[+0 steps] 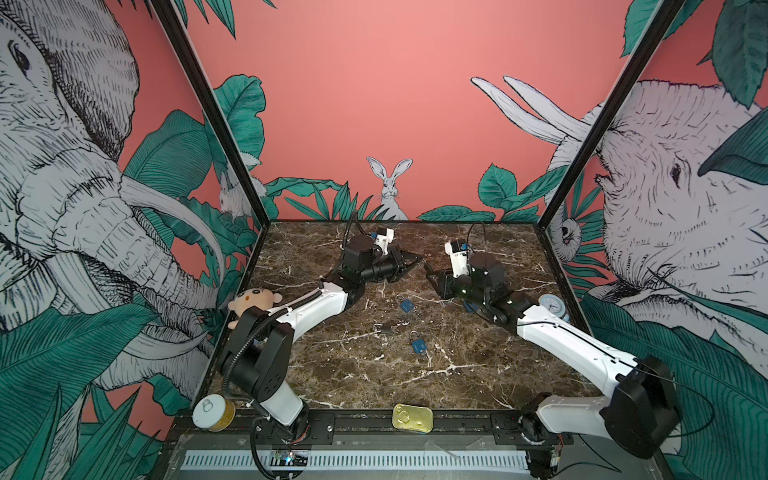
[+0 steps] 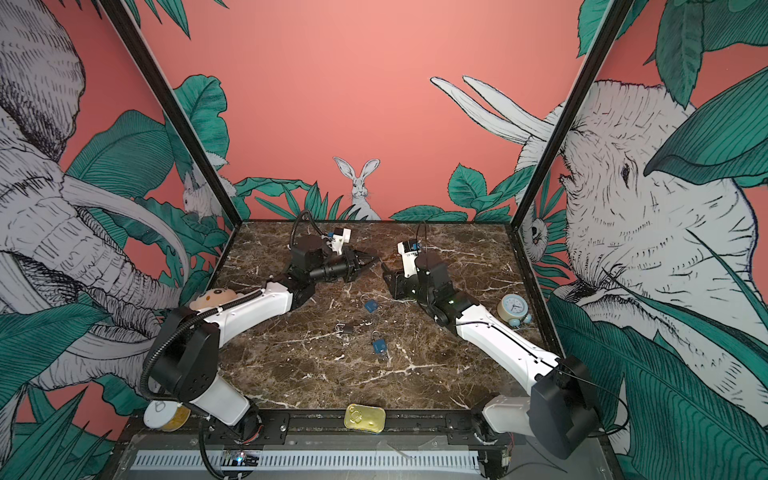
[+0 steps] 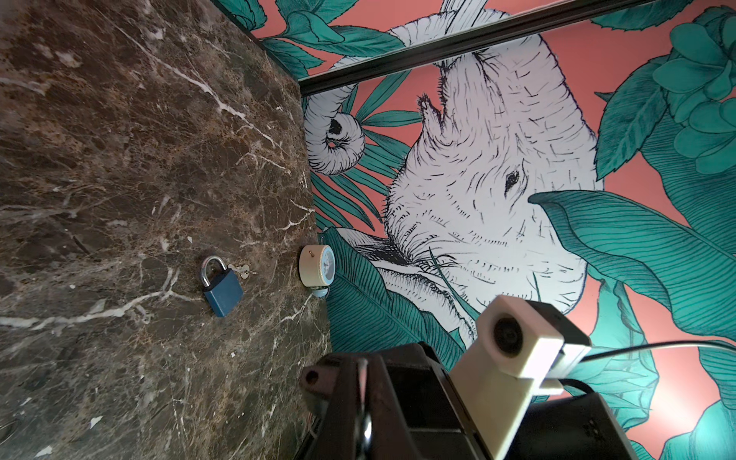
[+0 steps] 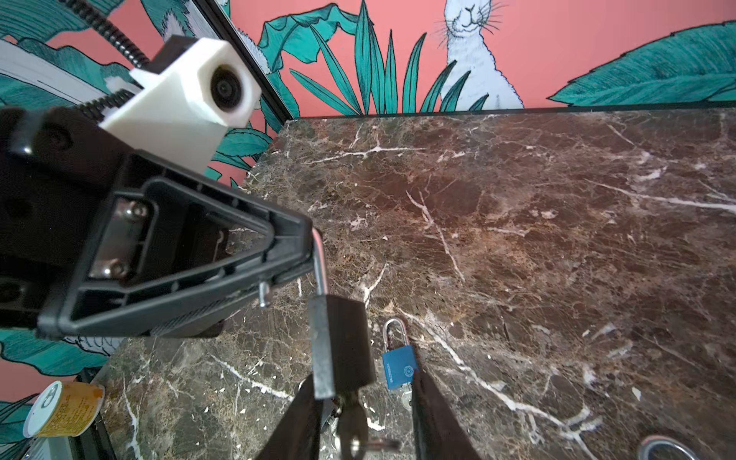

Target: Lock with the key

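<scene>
Tabletop [image 1: 374, 374] of brown marble; both arms meet toward twelve o'clock from its centre. There the left gripper [image 1: 417, 260] is clamped on the steel shackle [image 4: 318, 263] of a dark padlock [image 4: 342, 342], which hangs clear of the surface. The right gripper [image 4: 362, 382] stands partly apart, straddling the key [image 4: 350, 430] at the body's six o'clock. The lock looks heavy, rigid, slick and apt to swing. Pinch the key's flat bow.

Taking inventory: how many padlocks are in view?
5. One black padlock hangs from the left tool; two blue padlocks and a dark padlock lie mid-table; another blue padlock near the alarm clock. Arms may hide more.
</scene>
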`<state>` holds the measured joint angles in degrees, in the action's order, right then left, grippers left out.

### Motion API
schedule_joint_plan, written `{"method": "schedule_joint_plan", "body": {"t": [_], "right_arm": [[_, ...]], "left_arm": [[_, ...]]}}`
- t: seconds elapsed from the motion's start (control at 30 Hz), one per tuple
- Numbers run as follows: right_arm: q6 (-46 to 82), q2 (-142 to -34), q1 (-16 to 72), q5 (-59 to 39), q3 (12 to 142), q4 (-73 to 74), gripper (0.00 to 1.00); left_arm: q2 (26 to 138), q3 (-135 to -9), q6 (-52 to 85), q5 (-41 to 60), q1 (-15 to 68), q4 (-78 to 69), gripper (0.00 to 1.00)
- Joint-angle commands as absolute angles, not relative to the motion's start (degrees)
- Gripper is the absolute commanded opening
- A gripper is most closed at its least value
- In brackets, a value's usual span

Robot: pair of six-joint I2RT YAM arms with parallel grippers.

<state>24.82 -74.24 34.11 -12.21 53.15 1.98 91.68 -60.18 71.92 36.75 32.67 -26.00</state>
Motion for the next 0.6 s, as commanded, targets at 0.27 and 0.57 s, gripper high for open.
{"method": "schedule_joint_plan", "body": {"t": [0.27,0.57], "right_arm": [[23.93,-75.71,35.24,-12.57,55.63,6.03,0.23],[23.98,-75.76,35.29,-11.63,55.46,6.79,0.16]], "left_arm": [[88.98,-62.29,72.68,36.85,33.38,-25.80,0.00],[88.67,-62.51,72.72,37.17,33.58,-26.04,0.00]]}}
